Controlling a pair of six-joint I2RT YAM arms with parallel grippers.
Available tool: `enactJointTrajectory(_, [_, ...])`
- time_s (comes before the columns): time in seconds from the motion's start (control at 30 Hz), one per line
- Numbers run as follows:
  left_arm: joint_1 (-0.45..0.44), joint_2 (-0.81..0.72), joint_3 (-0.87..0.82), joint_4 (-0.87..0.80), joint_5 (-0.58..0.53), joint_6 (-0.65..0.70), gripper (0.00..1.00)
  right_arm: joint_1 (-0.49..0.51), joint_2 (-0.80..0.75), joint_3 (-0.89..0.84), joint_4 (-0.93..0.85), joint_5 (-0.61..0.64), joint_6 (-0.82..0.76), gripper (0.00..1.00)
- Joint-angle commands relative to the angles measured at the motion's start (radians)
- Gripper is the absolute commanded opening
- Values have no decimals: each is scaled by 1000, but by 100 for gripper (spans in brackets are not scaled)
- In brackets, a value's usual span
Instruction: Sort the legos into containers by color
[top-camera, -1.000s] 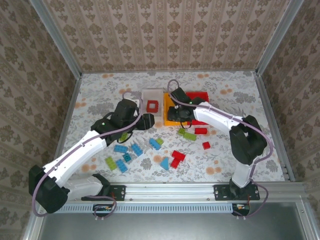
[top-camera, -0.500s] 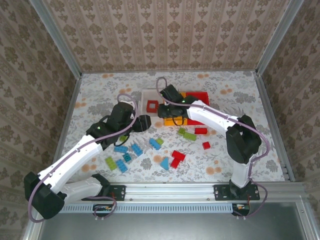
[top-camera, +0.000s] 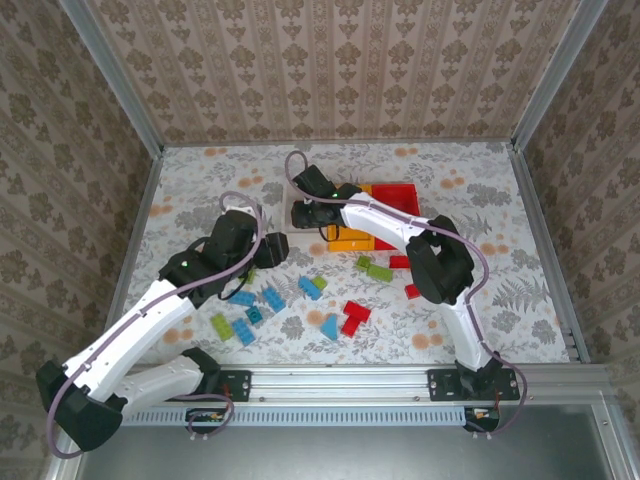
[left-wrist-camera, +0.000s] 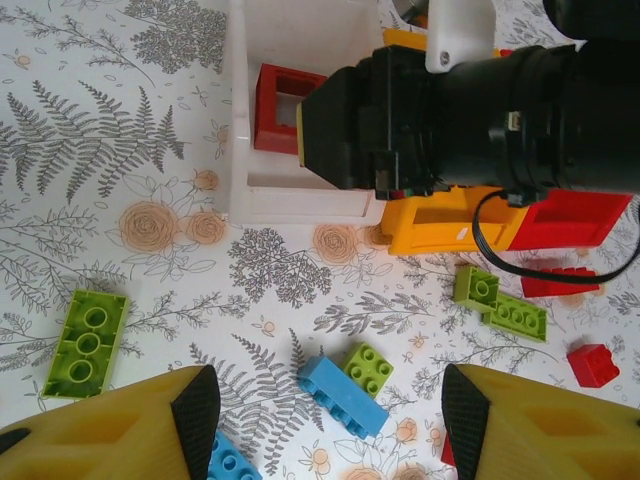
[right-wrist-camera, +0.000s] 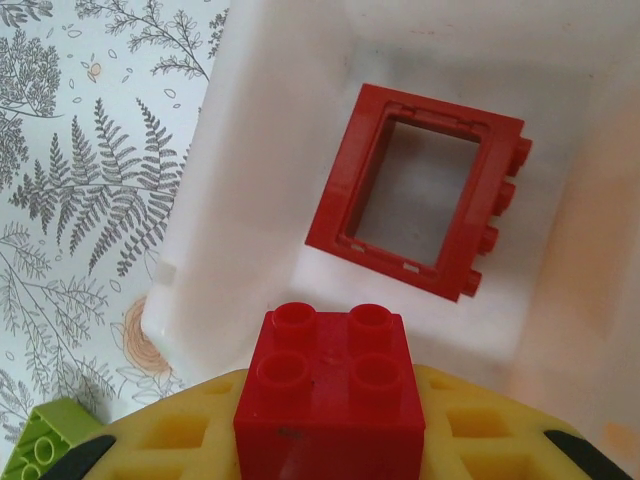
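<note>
- My right gripper (right-wrist-camera: 325, 435) is closed on a red two-by-two brick (right-wrist-camera: 325, 385), studs facing the wrist camera, the brick clamped between the two yellow fingers.
- Ahead of that gripper's fingertips is the white bin (right-wrist-camera: 250, 200). The held brick sits over the bin's near wall.
- Inside the white bin, beyond the held brick, the red square frame (right-wrist-camera: 415, 205) lies flat on the floor, apart from the brick.
- To the left of the right gripper, outside the bin, one green brick corner (right-wrist-camera: 45, 440) shows on the table (right-wrist-camera: 70, 150).
- My left gripper (left-wrist-camera: 330, 420) is open, with nothing between its fingers.
- In the gap between the left fingers, a blue brick (left-wrist-camera: 340, 395) lies on the table with a green two-by-two brick (left-wrist-camera: 368, 368) touching it. Neither finger touches them.
- Just ahead of the left finger lies a green two-by-four brick (left-wrist-camera: 85, 340).
- Further ahead of the left gripper stands the white bin, with the yellow-orange bin (left-wrist-camera: 440, 225) beside it to the right and the red bin (left-wrist-camera: 570, 220) beyond that.
- Ahead and right of the left gripper, two more green bricks (left-wrist-camera: 500, 303) lie together, with a small red brick (left-wrist-camera: 595, 363) near them.
</note>
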Motion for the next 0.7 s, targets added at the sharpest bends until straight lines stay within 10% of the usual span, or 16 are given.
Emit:
enactJointTrajectory(0.0, [11,-29,-15,-45,-22,-6,63,-3,33,67,-49,11,20,31])
enactJointTrajectory(0.37, [29,-37,-30,-49,-12,5,64,8,-41,2,-14,28,-27,60])
enactJointTrajectory(0.67, [67,31,-38,-105,24,-28,65,37,-330,-270,105,85,-89,60])
